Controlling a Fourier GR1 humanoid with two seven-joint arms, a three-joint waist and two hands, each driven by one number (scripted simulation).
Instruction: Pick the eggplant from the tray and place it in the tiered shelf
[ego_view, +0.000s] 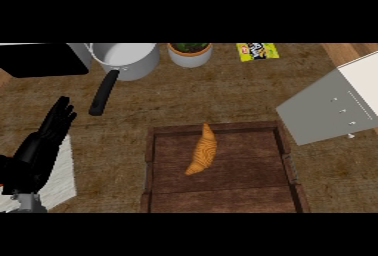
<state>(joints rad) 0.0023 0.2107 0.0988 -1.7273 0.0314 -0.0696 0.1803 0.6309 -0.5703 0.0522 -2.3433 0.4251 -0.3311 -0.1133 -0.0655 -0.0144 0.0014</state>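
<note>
Eggplant (201, 151): orange-brown, wood-grain pattern, long and curved, tapering to a point at its far end. Lies flat on the tray floor, slightly left of centre, long axis running from near-left to far-right.

Tray (221, 200): dark brown wood, plank floor, low raised rim.

Tiered shelf (325, 112): grey and white, at right, just beyond the tray's far right corner.

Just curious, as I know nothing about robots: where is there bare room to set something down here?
Bare counter lies between the saucepan handle and the wooden tray, and to the right of the tray, in front of the tiered shelf. Inside the tray, both sides of the orange eggplant are free. The back edge is crowded.
</note>
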